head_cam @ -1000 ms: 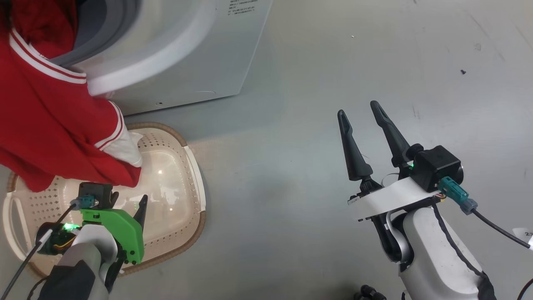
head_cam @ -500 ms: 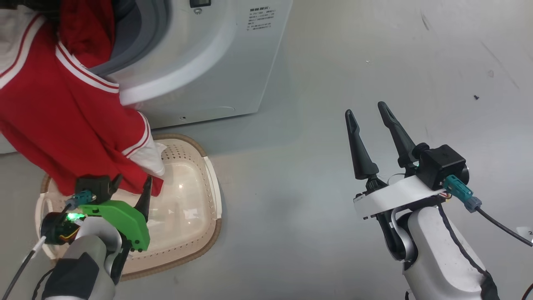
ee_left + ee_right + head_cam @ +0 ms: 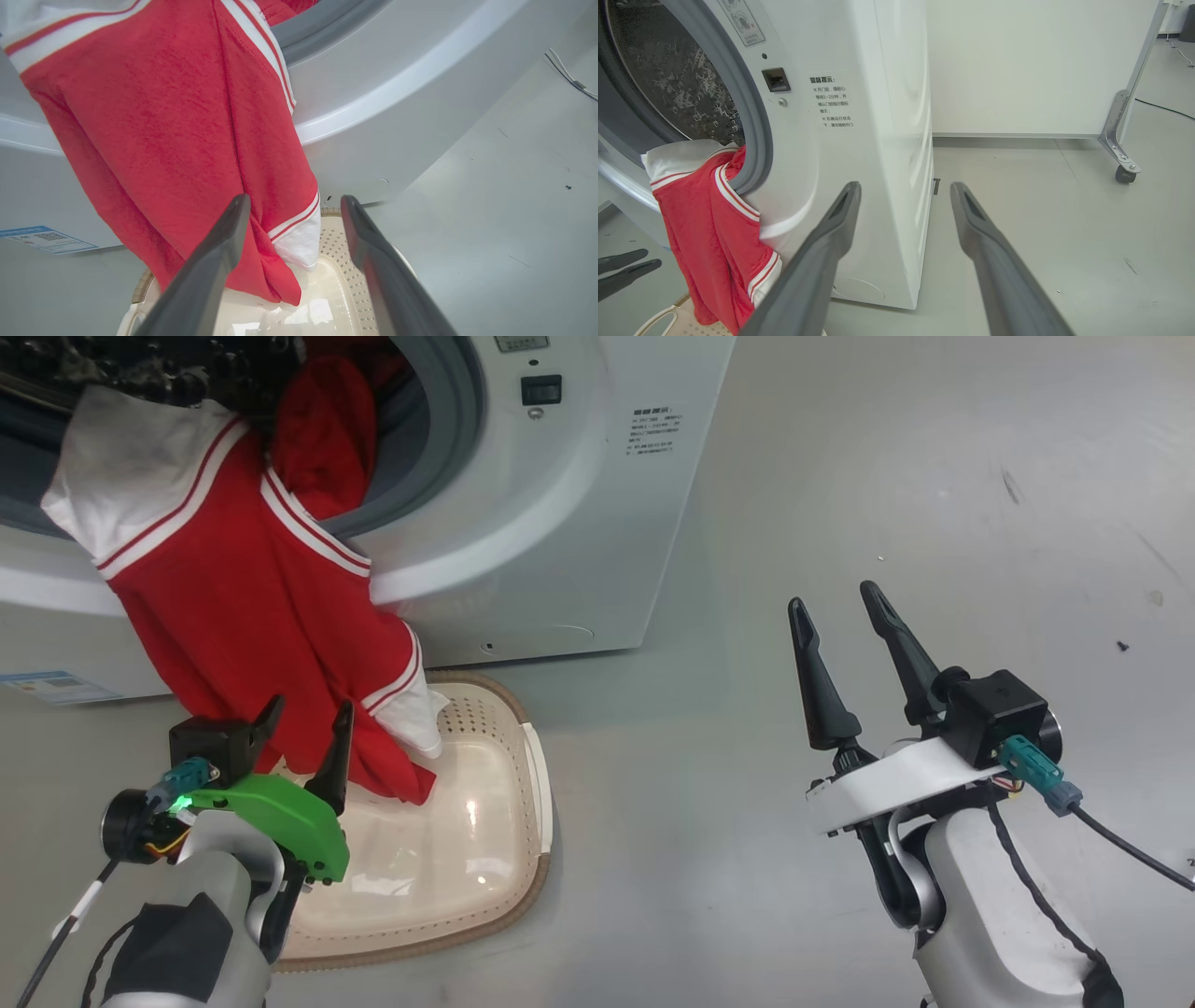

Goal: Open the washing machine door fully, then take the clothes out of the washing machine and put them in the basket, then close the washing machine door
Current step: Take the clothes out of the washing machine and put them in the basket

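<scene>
In the head view the left tool (image 3: 311, 709) has its fingers spread with nothing between them. Straight ahead of it the red clothes (image 3: 243, 644) hang from the mouth of the machine (image 3: 560, 523). Their lower end reaches down into the basket (image 3: 537, 803), which sits on the floor under and beyond its fingertips. The right tool (image 3: 833, 599) is well off to the side over bare floor (image 3: 934, 476), also spread and empty. In the left wrist view the left tool's two fingers frame the white cuff and the red hem, which dip into the basket just past their tips without being pinched. In the right wrist view the right tool points past the machine's front corner. The garment drapes over the grey gasket (image 3: 756, 140) far to one side of it, with the studded drum (image 3: 677, 84) showing behind. As I judge it, the mouth is uncovered, so the door-opening step is done. Unloading is partway: the garment's top is caught on the lip and more red lies inside. What remains is to free it into the basket, clear the drum and shut the door.
</scene>
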